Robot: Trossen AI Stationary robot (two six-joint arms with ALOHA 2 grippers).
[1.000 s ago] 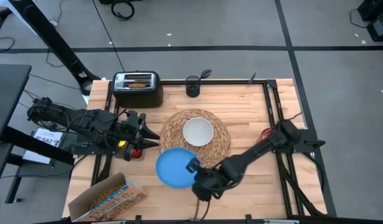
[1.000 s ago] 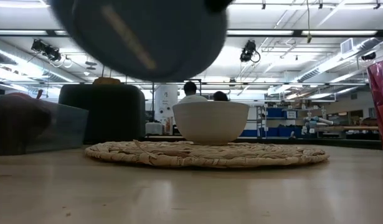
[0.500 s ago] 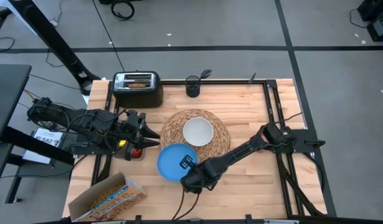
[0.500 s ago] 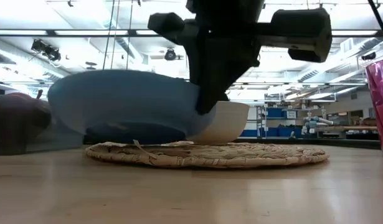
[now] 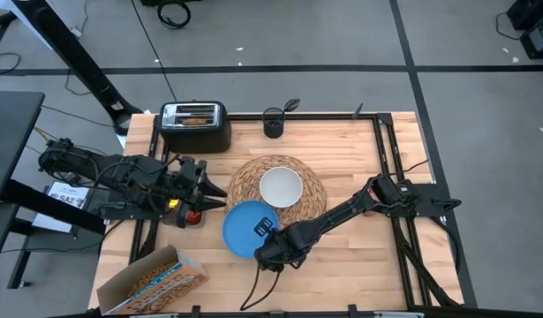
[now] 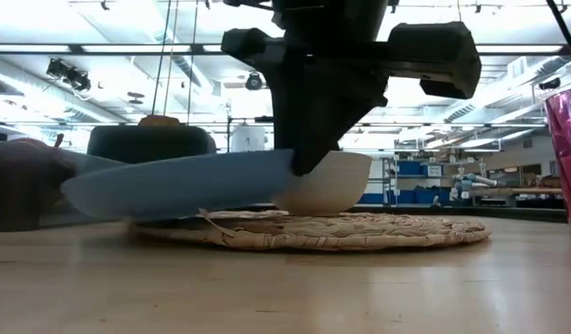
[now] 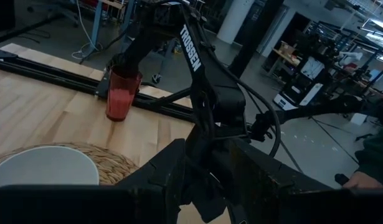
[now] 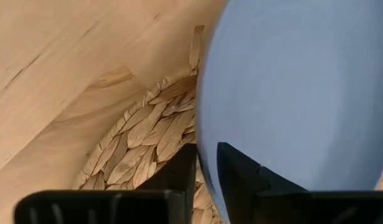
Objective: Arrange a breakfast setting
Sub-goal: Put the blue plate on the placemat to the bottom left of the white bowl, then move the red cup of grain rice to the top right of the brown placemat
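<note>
Your right gripper sits low at the front edge of the straw placemat, its two fingers opening around the near rim of the blue plate; the rim still runs between them in the right wrist view, so read it as a grip on the plate, starting to slacken. The plate lies almost flat, a little tilted, its far edge over the placemat's rim and close to the white bowl, the rest of it over bare wood toward the front left. From the low view the plate hangs just clear of the mat, edge near the bowl. So the relation to watch: plate extends away from the gripper to the left, bowl already holds the mat's centre, and there's little mat left for the plate to settle on. Judging from that, the plate likely ends up beside or half on the mat. Right arm is clearly the nearer one. Your left gripper waits at the table's left edge, fingers partly apart, holding nothing visible, just by a red apple. Wooden tabletop, a toaster at the back left, a dark cup behind, a cereal box at the front left, a red cup on the right side. Workshop shelving and lights beyond.
</note>
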